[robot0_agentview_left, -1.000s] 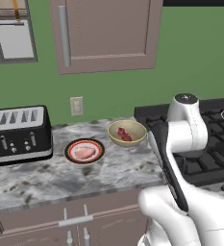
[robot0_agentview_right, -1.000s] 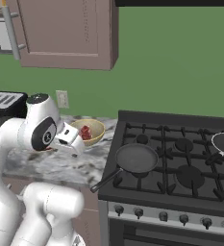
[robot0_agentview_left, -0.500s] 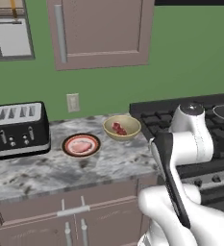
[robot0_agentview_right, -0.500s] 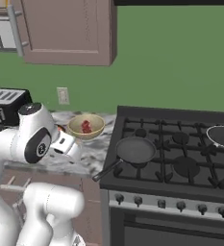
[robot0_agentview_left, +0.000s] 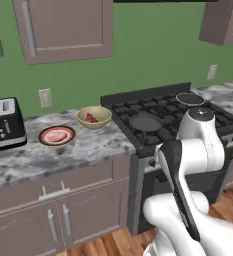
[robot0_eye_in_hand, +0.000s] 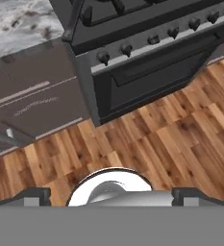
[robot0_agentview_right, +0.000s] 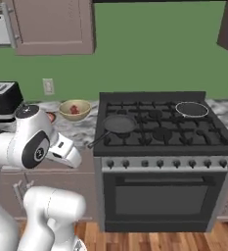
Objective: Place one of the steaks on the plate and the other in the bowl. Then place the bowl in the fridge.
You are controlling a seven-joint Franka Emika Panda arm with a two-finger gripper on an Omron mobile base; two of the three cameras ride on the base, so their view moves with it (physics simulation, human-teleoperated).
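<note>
The pale pink steak (robot0_agentview_left: 56, 135) lies on the red-rimmed plate (robot0_agentview_left: 43, 140) on the counter. Just right of it stands the tan bowl (robot0_agentview_left: 94, 118) with the deeper red steak (robot0_agentview_left: 92, 118) inside; the bowl (robot0_agentview_right: 75, 110) also sits left of the stove in the right base view, where my arm hides most of the plate (robot0_agentview_right: 51, 116). My gripper (robot0_eye_in_hand: 113, 197) points down at the wooden floor in front of the oven, far from the counter. It is open, and its fingertips (robot0_eye_in_hand: 34, 196) stand wide apart with nothing between them. The fridge is out of view.
A black stove (robot0_agentview_left: 158, 117) carries a dark frying pan (robot0_agentview_left: 145, 121) and a second pan (robot0_agentview_left: 190, 98) at the back. A toaster (robot0_agentview_left: 3, 124) stands at the counter's left end. Below are cabinet doors (robot0_agentview_left: 83, 212), the oven door (robot0_agentview_right: 159, 198) and wooden floor (robot0_eye_in_hand: 171, 144).
The whole picture has shifted: the base has driven back and to the right, so counter and stove sit farther off. Steaks, plate and bowl hold their places.
</note>
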